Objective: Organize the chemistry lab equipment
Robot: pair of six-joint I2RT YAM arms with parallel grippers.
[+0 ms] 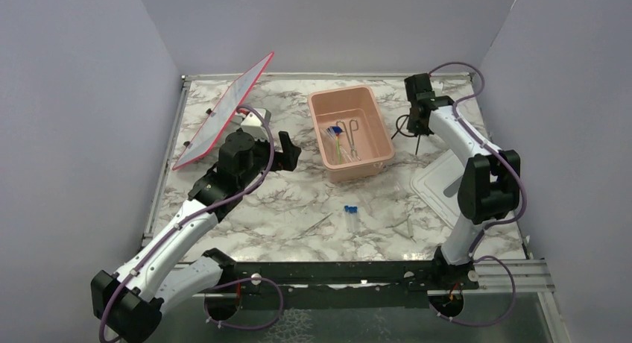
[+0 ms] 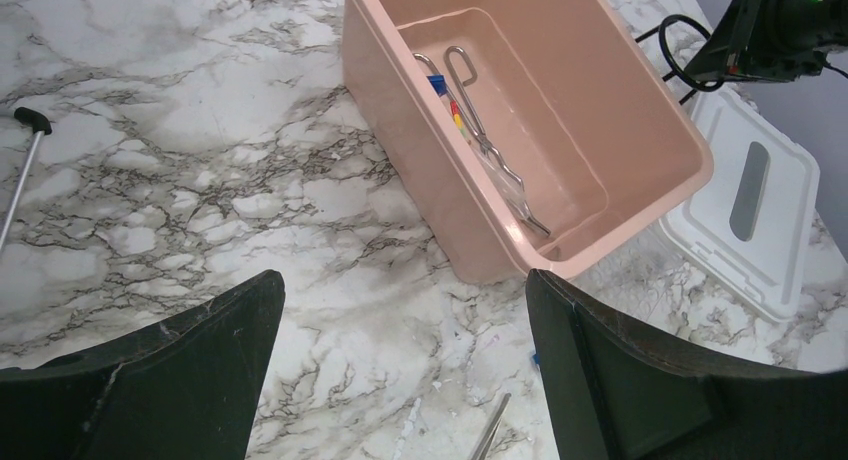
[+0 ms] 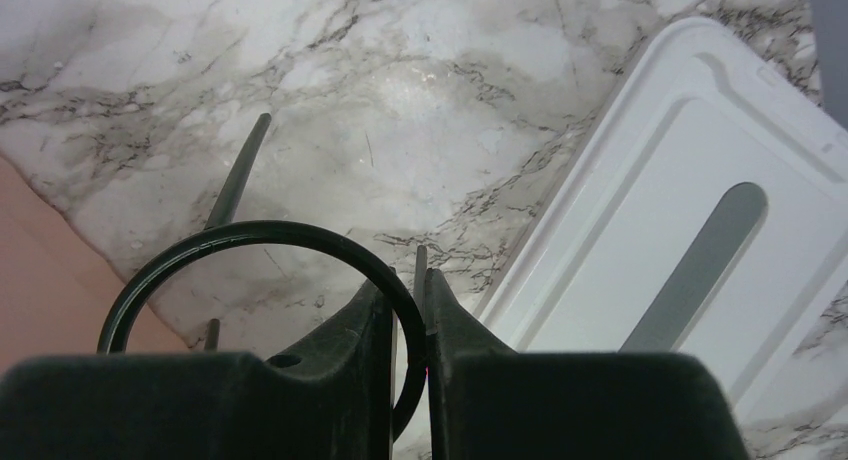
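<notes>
My right gripper (image 3: 405, 290) is shut on the wire of the black ring stand (image 3: 260, 230), just right of the pink tub (image 1: 319, 134); from above the stand (image 1: 406, 127) hangs by that gripper (image 1: 417, 119). Metal tweezers (image 2: 490, 145), a blue-capped tube (image 1: 337, 130) and a green-yellow stick (image 1: 340, 148) lie inside the tub. Two blue-capped tubes (image 1: 350, 216) and a pair of metal tweezers (image 1: 317, 225) rest on the marble near the front. My left gripper (image 2: 405, 310) stands open over bare marble left of the tub, holding nothing.
A white lid (image 1: 440, 183) lies flat on the table under the right arm. The large red-edged panel (image 1: 223, 112) leans tilted at the back left. A thin clear pipette (image 1: 402, 225) lies near the lid's front corner.
</notes>
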